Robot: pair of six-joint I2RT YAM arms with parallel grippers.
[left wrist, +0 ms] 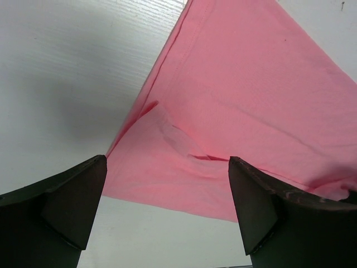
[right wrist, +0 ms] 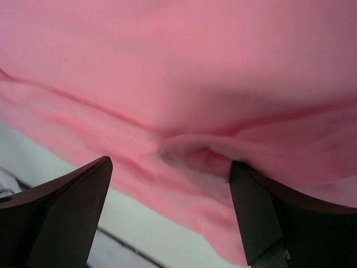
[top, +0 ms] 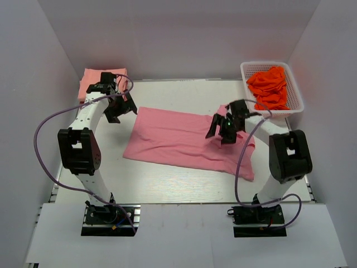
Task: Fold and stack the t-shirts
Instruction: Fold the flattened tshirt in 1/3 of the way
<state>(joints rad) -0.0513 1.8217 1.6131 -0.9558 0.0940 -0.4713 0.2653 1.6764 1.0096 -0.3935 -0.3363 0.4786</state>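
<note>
A rose-pink t-shirt (top: 184, 139) lies spread flat across the middle of the table, folded lengthwise. My left gripper (top: 120, 107) hovers open just off the shirt's far-left corner; its wrist view shows the near-left corner (left wrist: 223, 139) between and beyond the spread fingers, nothing held. My right gripper (top: 226, 129) stands open over the shirt's right part, where a small fold (right wrist: 195, 153) of pink cloth rises between the fingers without being pinched. A folded salmon-peach t-shirt (top: 97, 81) rests at the back left. Orange-red t-shirts (top: 270, 86) fill the basket.
The white lattice basket (top: 295, 106) stands at the back right corner. White walls enclose the table on three sides. Purple cables loop from both arms, the right one (top: 240, 167) hanging over the pink shirt's near-right part.
</note>
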